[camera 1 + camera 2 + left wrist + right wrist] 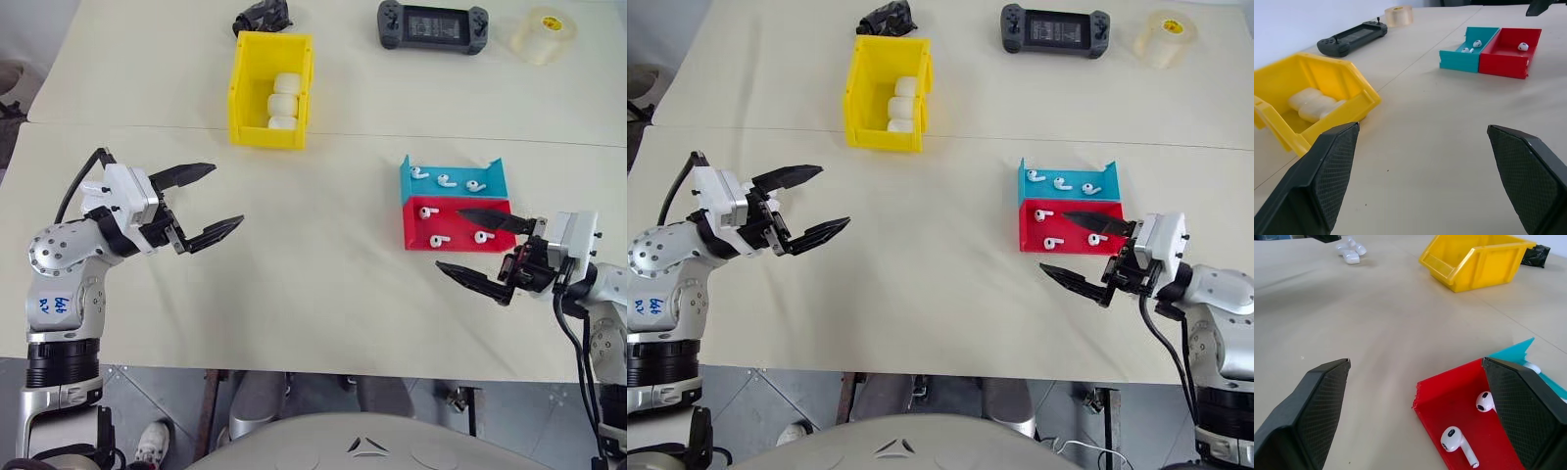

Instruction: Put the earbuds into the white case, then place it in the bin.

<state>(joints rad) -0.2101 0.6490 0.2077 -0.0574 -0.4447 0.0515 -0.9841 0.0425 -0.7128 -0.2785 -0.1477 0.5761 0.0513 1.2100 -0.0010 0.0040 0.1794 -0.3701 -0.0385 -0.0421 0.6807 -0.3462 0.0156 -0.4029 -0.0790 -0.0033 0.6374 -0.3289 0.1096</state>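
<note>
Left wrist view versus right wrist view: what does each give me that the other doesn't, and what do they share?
Left wrist view, not the right: three white cases lying inside the bin, the black game console and the tape roll. Right wrist view, not the left: the crumpled black bag beyond the bin. Shared: the yellow bin, and the red tray and teal tray side by side, with earbuds in them.
</note>
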